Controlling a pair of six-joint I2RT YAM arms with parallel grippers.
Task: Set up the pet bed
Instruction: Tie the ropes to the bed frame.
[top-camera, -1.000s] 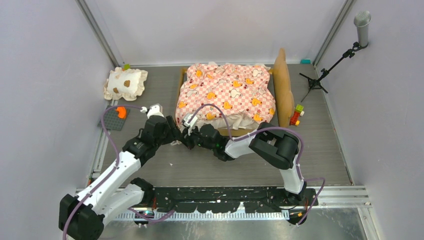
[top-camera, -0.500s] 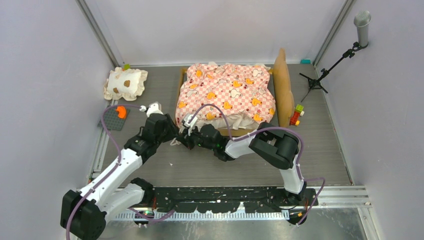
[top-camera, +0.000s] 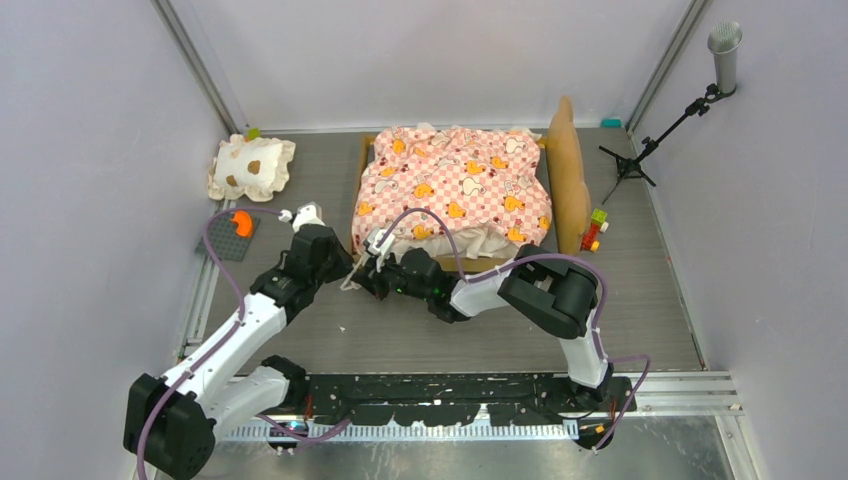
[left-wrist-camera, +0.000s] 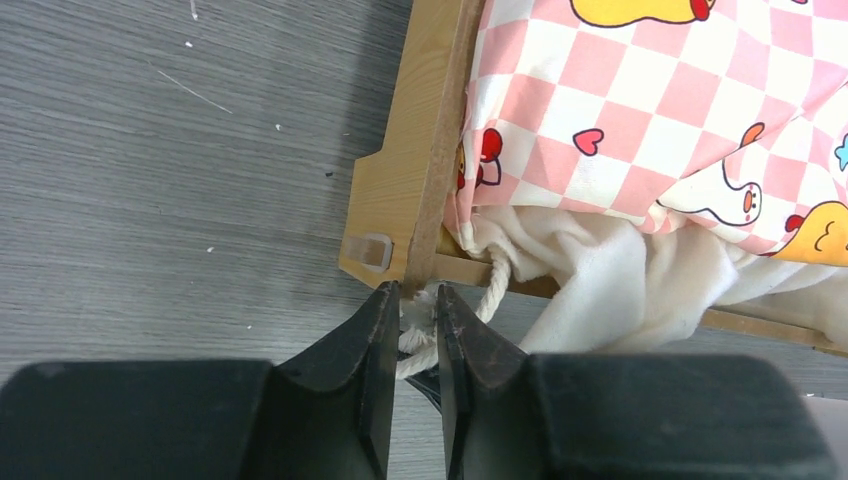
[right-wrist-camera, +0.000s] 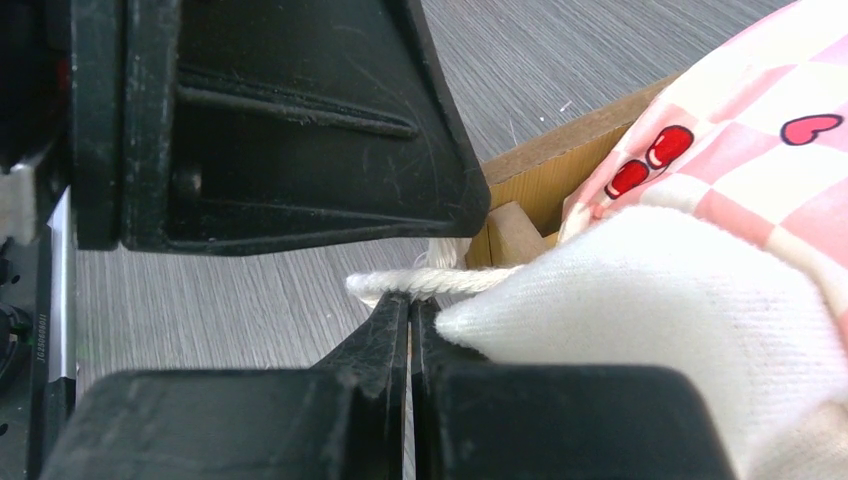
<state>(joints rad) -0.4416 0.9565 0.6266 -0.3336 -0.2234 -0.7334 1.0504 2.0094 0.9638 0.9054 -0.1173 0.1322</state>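
Here we go: the left arm (top-camera: 245, 325) reaches up from its base, wrist tipped toward the near left corner of the pet bed (top-camera: 460, 185). The bed sits at the far middle of the table (top-camera: 650, 300), headboard (top-camera: 567, 175) on the right. The right arm (top-camera: 545, 290) folds back and stretches low and leftward to that same corner. The left gripper (left-wrist-camera: 412, 300) has its fingers narrowed around a white cord (left-wrist-camera: 492, 290); pinched or not, we cannot tell. The right gripper (right-wrist-camera: 410, 305) is closed, with the cord across its tips. From above, both sets of tips are lost under the wrists, and the cord shows as a thin strand between the grippers.
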